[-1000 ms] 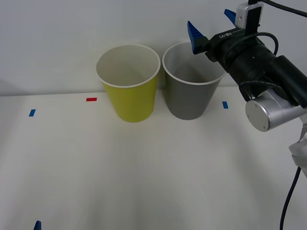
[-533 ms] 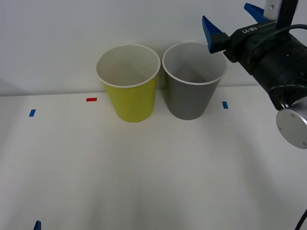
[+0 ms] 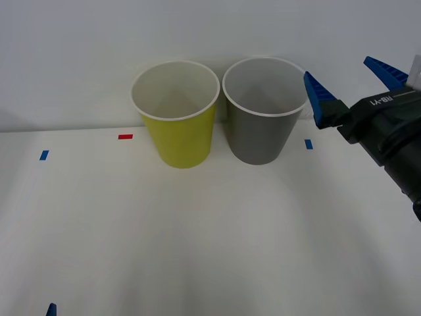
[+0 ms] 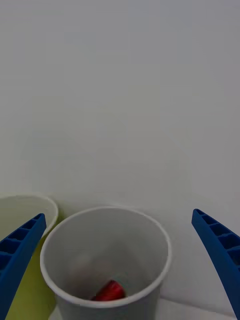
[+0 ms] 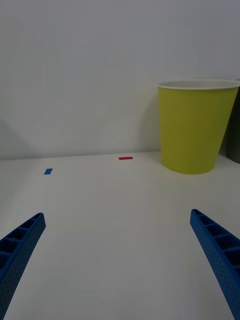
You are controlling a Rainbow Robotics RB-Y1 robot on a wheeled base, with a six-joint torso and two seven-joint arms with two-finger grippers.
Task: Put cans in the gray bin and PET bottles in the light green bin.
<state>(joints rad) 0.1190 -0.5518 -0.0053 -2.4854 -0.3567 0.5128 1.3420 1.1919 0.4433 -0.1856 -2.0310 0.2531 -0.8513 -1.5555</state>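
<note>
Lying at the bottom of the gray bin (image 4: 106, 260), the red can (image 4: 108, 291) looks already sorted, so that part of the job appears done. The right gripper (image 3: 355, 84) hangs just beside the gray bin, on the side away from the light green bin (image 3: 175, 113), with its blue fingers (image 3: 320, 99) spread wide and nothing between them; from its wrist camera the can shows as a small red shape against the bin's pale floor. The light green bin stands touching or almost touching the gray bin on the robot's left side of it, and what shows of its white inside holds nothing. No bottle lies anywhere on the white table (image 3: 210, 230) around the gray bin, so whether bottle sorting is left cannot be judged; only small tape marks dot the surface. The left gripper (image 5: 119, 265) waits well above the table, well apart from the gray bin on the light green bin's side, its fingers likewise wide apart and empty.
</note>
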